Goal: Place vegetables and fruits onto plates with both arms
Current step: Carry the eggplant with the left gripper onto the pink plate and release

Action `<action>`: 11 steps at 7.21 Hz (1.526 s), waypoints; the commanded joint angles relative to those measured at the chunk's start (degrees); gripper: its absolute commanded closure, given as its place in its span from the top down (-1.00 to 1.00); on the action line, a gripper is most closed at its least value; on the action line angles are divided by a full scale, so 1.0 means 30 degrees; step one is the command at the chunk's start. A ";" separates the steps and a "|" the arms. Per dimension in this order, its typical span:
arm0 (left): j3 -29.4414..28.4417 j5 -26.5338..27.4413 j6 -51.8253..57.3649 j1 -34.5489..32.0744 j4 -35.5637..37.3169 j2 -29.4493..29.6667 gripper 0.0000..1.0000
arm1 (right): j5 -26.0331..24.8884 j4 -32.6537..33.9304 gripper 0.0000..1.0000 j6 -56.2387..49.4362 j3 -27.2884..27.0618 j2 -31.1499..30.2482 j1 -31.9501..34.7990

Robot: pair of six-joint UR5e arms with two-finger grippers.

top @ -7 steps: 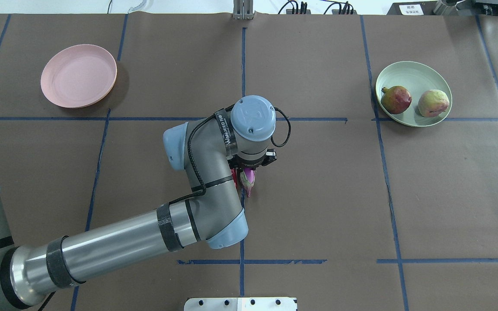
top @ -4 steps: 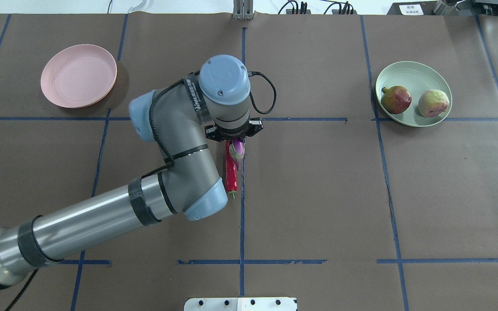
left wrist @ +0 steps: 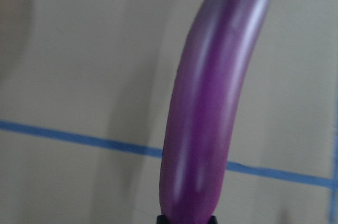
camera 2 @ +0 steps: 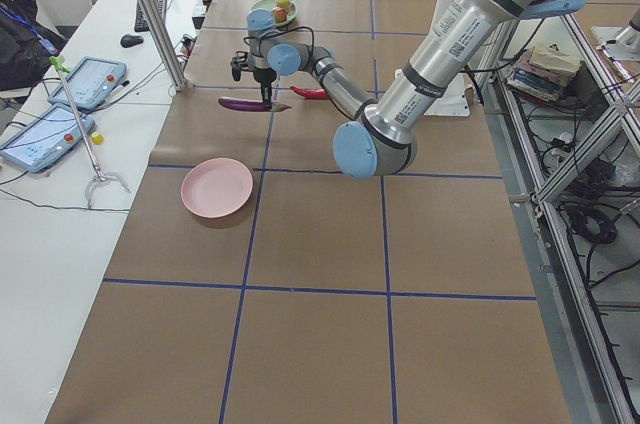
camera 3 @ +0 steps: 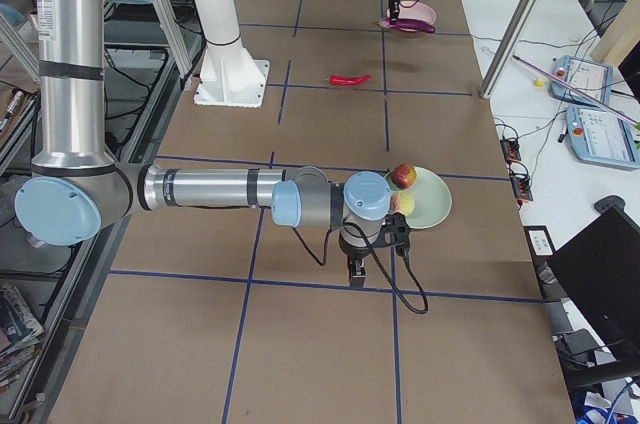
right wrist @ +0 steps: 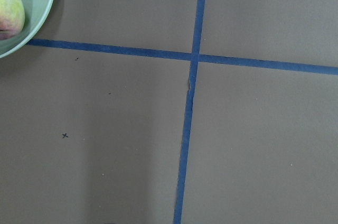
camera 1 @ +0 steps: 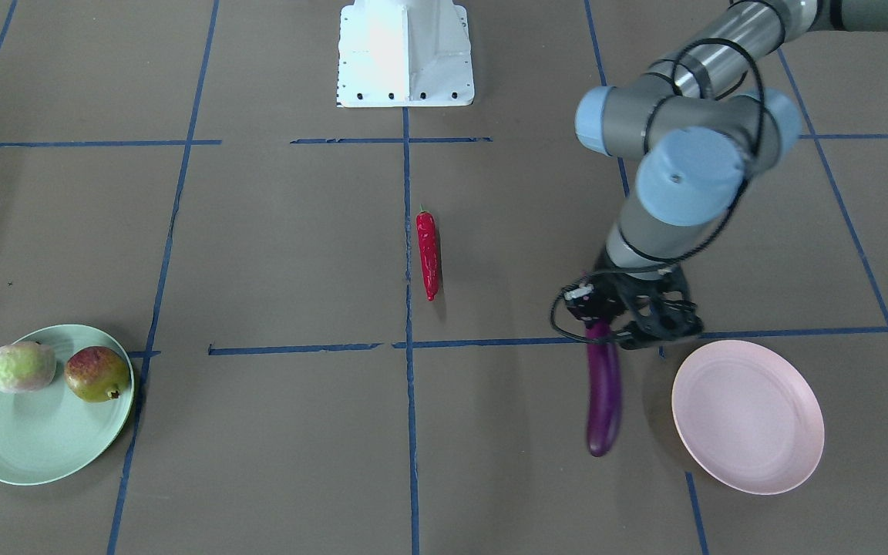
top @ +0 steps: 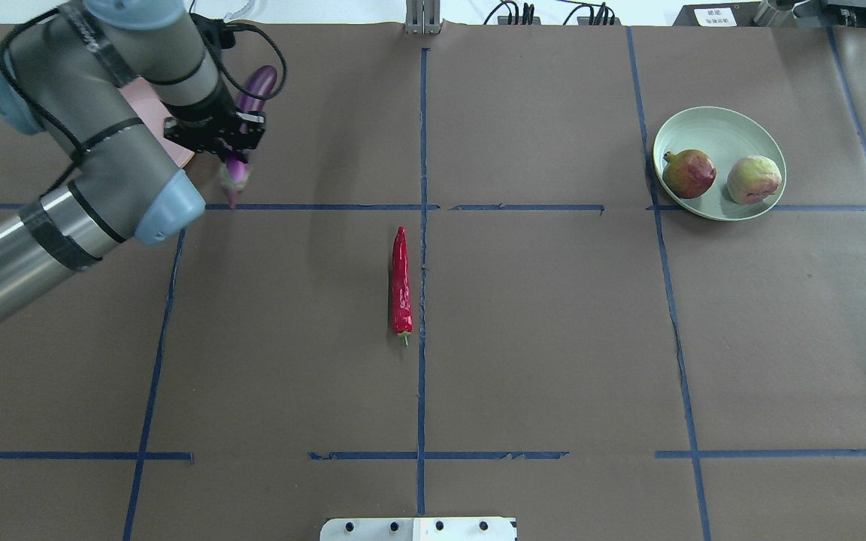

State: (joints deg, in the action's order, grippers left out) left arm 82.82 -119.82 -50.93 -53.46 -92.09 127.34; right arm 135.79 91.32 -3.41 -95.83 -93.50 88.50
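My left gripper (top: pixel 228 146) is shut on the cap end of the long purple eggplant (top: pixel 254 86) and holds it level in the air, beside the pink plate (camera 1: pixel 748 416). The front-facing view shows the gripper (camera 1: pixel 604 327) and the eggplant (camera 1: pixel 602 393) just left of that plate. The eggplant fills the left wrist view (left wrist: pixel 211 118). The red chili (top: pixel 401 282) lies at the table's centre. The mint green plate (top: pixel 711 120) holds the pomegranate-like fruit (top: pixel 688 173) and the pale green fruit (top: pixel 753 179). My right gripper (camera 3: pixel 355 272) hangs low near the green plate; it is open.
The white base block (camera 1: pixel 405 54) stands at the robot's edge of the table. Blue tape lines cross the brown table cover. The right wrist view shows the green plate's rim (right wrist: pixel 37 23) and one fruit (right wrist: pixel 8 7) at its top left.
My left arm has lifted the eggplant from beside the chili at the centre and carried it far left towards the pink plate. The chili has stayed in place.
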 commanded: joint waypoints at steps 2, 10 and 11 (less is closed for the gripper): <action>-0.3808 0.0009 0.3733 -0.1485 -0.1431 -0.0523 -0.78 | 0.0000 0.0000 1.00 -0.0006 0.0011 -0.0005 0.0001; 0.0919 -0.2629 -0.3308 0.0898 -0.1206 -0.0086 1.00 | 0.0000 0.0029 1.00 -0.0006 0.0040 -0.0005 -0.0029; 0.1015 -0.0800 -0.5473 0.2715 -0.1206 0.1018 1.00 | 0.0000 0.0029 1.00 -0.0006 0.0040 -0.0005 0.0000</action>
State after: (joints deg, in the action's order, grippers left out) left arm 84.04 -126.46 -59.36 -51.82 -95.74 127.68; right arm 135.79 91.39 -3.43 -95.71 -93.51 88.44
